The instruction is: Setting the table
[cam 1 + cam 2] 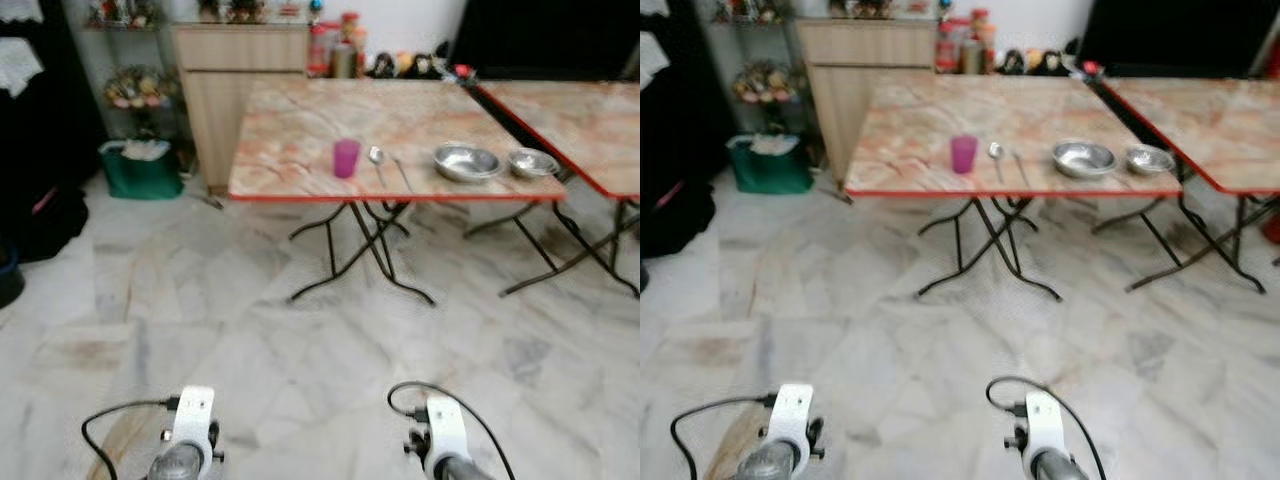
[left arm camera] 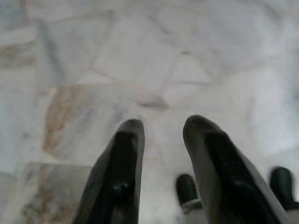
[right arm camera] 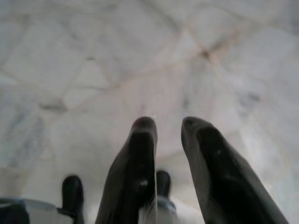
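While both arms move over marble floor [image 1: 300, 370], left gripper [image 2: 161, 128] and right gripper [image 3: 168, 126] parted, empty, folding table [image 1: 300, 140] ahead bearing pink cup [image 1: 346, 158], spoon [image 1: 377, 158], two steel bowls [image 1: 467, 162].

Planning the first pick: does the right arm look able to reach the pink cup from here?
Probably not. The pink cup sits on the table across open floor, while the right gripper hangs low, pointing down; walking closer comes first.

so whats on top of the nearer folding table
A pink cup, a spoon, a large steel bowl and a smaller one along the marble-patterned table's front edge. Both bowls look empty.
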You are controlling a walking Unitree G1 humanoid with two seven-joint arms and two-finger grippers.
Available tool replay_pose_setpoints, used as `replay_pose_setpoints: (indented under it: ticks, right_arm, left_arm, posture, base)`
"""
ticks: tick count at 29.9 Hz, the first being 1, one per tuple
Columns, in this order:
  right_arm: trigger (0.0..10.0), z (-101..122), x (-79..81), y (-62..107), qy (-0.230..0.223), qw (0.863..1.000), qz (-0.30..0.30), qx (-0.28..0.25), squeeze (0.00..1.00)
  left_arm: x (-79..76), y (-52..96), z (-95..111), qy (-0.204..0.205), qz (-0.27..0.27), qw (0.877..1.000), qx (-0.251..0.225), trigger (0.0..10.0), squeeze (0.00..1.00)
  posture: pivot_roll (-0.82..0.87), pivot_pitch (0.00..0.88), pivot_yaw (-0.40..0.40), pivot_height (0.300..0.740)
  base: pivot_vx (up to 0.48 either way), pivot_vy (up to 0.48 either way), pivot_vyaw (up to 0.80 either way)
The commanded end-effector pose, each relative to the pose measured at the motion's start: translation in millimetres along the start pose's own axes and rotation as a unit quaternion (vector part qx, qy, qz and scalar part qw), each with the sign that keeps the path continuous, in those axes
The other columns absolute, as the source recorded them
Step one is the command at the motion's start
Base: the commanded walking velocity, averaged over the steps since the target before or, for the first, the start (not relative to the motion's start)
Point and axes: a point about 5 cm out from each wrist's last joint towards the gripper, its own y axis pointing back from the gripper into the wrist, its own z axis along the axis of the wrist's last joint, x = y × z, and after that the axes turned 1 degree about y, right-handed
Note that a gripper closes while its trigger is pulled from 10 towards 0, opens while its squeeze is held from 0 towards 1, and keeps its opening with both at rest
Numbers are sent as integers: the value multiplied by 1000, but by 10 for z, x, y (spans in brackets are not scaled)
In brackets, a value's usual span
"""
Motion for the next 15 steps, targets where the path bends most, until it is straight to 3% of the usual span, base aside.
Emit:
replay_pose_setpoints:
  ticks: [1, 8, 15]
  right_arm:
    - [10000, 71, 12, -12, -4, 1000, 2, -14, 0]
    - [10000, 78, 20, -13, -10, 1000, 1, -17, 0]
    - [10000, 118, -2, -18, -8, 1000, 0, -21, 0]
  left_arm:
    - [16, -2, 11, 4, 1, 1000, -3, 10000, 0]
    - [25, 2, -10, 3, 1, 1000, 4, 10000, 0]
    - [18, -9, 24, 14, 5, 1000, 1, 10000, 0]
  posture:
    - [53, 0, -5, 740]
    - [47, 0, 1, 740]
    - [41, 0, -10, 740]
  base:
    - [0, 0, 0]
    - [0, 0, 0]
    - [252, 0, 0]
